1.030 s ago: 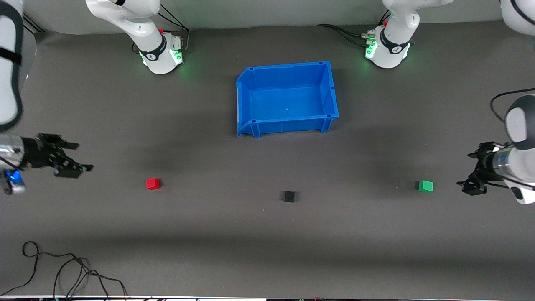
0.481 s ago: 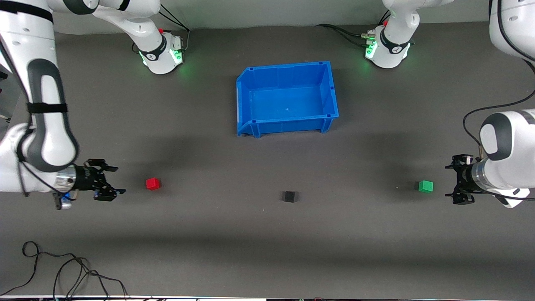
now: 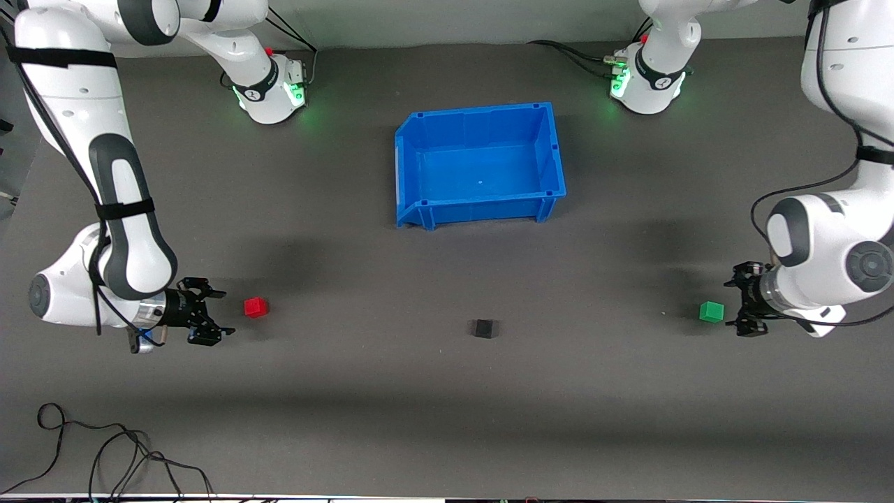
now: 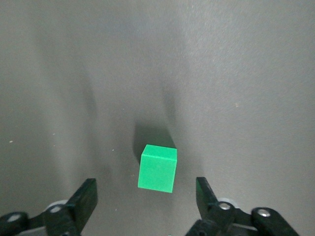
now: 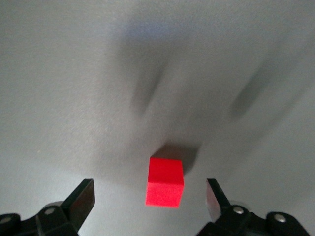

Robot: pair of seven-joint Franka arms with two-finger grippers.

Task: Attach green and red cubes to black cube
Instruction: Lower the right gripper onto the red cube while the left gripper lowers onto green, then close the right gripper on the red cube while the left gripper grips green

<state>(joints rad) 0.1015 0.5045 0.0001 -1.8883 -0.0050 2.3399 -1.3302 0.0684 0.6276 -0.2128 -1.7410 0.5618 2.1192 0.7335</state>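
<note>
The black cube (image 3: pixel 483 328) sits on the grey table between the two coloured cubes. The red cube (image 3: pixel 255 307) lies toward the right arm's end. My right gripper (image 3: pixel 213 311) is open, low beside it, jaws facing it; in the right wrist view the red cube (image 5: pixel 166 188) lies just ahead of the open gripper (image 5: pixel 149 196). The green cube (image 3: pixel 712 311) lies toward the left arm's end. My left gripper (image 3: pixel 735 304) is open just beside it; in the left wrist view the green cube (image 4: pixel 157 168) sits ahead of the open gripper (image 4: pixel 145 194).
An empty blue bin (image 3: pixel 552 150) stands farther from the front camera than the cubes, mid-table. A black cable (image 3: pixel 105 447) lies coiled near the front edge at the right arm's end.
Both arms have swung in from the table's ends. The right gripper has moved close to the red cube, the left gripper to the green cube. No cube has moved.
</note>
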